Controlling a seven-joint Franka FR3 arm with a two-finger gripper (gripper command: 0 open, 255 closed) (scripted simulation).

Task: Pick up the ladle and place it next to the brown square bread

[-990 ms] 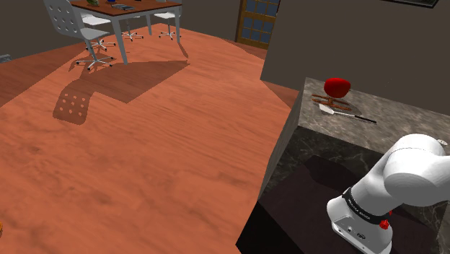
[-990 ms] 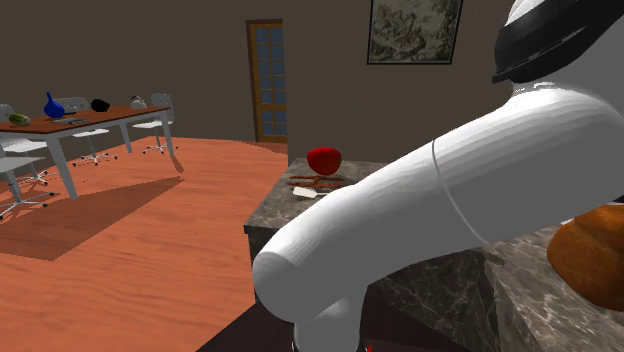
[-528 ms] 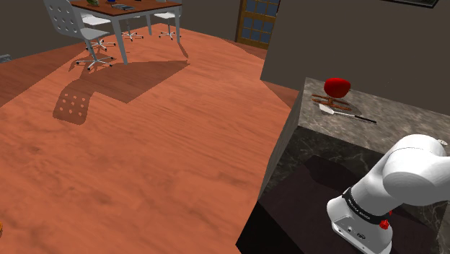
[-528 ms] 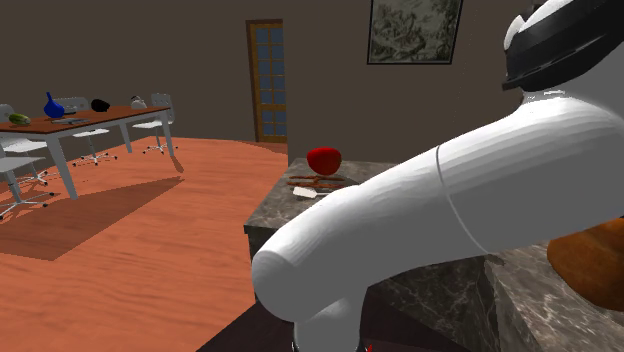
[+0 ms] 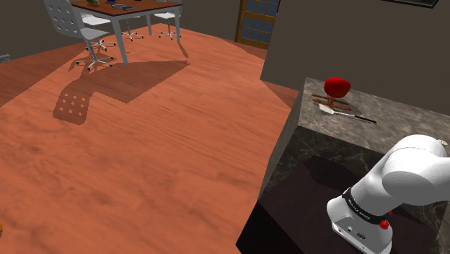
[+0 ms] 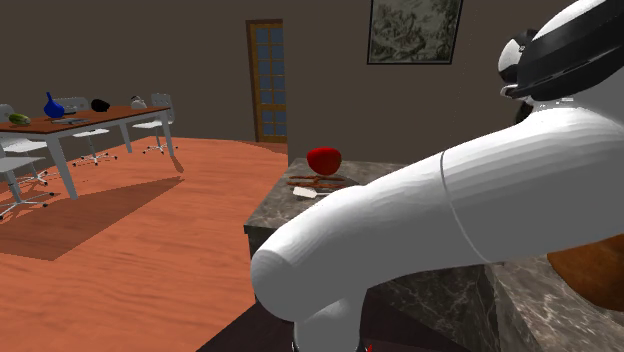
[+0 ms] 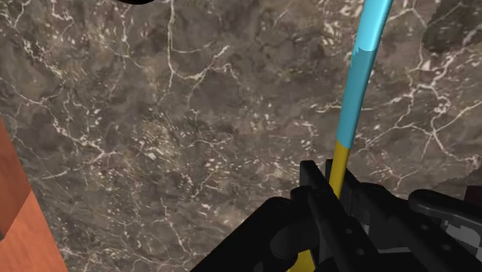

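In the wrist view my gripper (image 7: 327,188) is shut on the ladle (image 7: 360,76). Its black fingers clasp the yellow stretch of the thin handle, and the blue stretch runs on away from the fingers over the dark marbled counter (image 7: 170,131). The ladle's bowl is hidden. In the second exterior view a brown rounded bread (image 6: 592,270) lies on the counter at the right edge, largely covered by my white arm (image 6: 420,230). In the shoulder view the arm (image 5: 407,177) stands at the lower right.
A red rounded object (image 5: 337,86), a pair of brown sticks and a light-headed spatula (image 5: 346,112) lie at the counter's far end. Reddish wood floor (image 5: 144,144) spreads beyond the counter edge. A table with office chairs (image 5: 79,29) stands far off.
In the second exterior view the arm's forearm has sunk lower and its dark joint has shifted down, covering more of the bread. In the shoulder view the arm has barely shifted.
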